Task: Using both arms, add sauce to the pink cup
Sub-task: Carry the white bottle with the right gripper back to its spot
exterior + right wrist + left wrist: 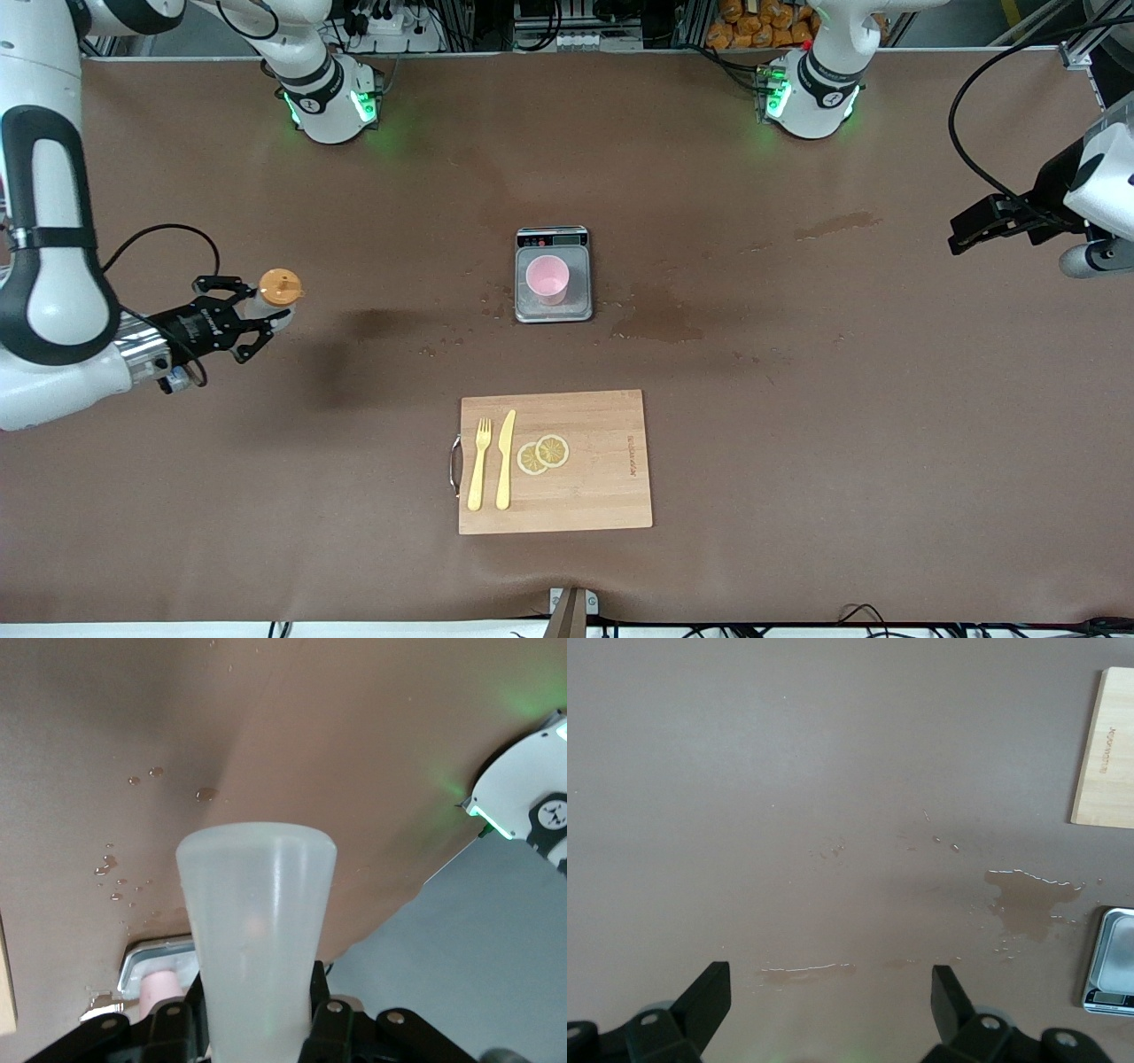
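The pink cup (547, 276) stands upright on a small kitchen scale (554, 306) at mid-table; the right wrist view also shows the cup (159, 988), low beside the bottle. My right gripper (259, 310) is up over the bare table toward the right arm's end, shut on the sauce bottle (280, 287), whose orange cap faces up. In the right wrist view the translucent sauce body (257, 930) fills the space between the right gripper's (257, 1028) jaws. My left gripper (961, 237) waits above the left arm's end of the table. The left wrist view shows this gripper (830, 1005) open and empty.
A wooden cutting board (602, 470) with a yellow fork (479, 462), a knife (505, 459) and two lemon slices (543, 454) lies nearer to the front camera than the scale. Wet patches (656, 323) and droplets (1028, 904) mark the tabletop around the scale (1112, 970).
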Available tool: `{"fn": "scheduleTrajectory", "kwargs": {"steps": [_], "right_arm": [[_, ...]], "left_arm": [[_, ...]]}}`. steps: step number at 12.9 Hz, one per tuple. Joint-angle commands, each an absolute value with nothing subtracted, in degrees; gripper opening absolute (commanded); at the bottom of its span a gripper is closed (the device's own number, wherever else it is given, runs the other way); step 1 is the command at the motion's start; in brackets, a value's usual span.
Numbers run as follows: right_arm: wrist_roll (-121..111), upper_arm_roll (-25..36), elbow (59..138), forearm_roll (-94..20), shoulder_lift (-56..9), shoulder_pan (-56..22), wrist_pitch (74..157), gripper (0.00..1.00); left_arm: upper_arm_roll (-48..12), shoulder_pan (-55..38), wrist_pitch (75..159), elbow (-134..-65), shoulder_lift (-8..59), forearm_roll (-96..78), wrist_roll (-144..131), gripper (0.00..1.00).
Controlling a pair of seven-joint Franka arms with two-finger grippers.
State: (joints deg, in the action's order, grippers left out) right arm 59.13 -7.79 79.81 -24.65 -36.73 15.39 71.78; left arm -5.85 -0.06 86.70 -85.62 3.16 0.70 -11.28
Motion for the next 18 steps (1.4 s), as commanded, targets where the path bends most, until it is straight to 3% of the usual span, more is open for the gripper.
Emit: {"fn": "scheduleTrajectory", "kwargs": {"steps": [1, 8, 12, 16, 18], "right_arm": [[49.87, -8.88, 80.16, -27.07, -39.19, 20.81, 70.14, 0.44], [37.37, -8.88, 79.89, -33.13, -47.8, 31.8, 70.4, 0.47], [32.79, -8.7, 79.8, -33.57, -52.37, 34.62, 70.84, 0.47], [30.5, -8.61, 79.89, -33.4, -54.4, 35.51, 71.89, 0.57], [30.41, -8.53, 79.89, -32.79, -54.84, 35.51, 73.82, 0.57]], "left_arm": [[-7.03, 0.0, 86.57, -85.17, 2.73, 0.88, -10.11, 1.0], [-7.73, -0.44, 87.62, -85.25, 2.9, 0.88, -9.76, 1.0], [-7.91, -0.44, 87.8, -85.6, 2.9, 0.88, -9.76, 1.0], [-8.96, -1.05, 87.8, -85.6, 3.08, 0.97, -10.63, 1.0], [-9.05, -1.05, 87.72, -85.61, 3.16, 0.97, -10.63, 1.0]]}}
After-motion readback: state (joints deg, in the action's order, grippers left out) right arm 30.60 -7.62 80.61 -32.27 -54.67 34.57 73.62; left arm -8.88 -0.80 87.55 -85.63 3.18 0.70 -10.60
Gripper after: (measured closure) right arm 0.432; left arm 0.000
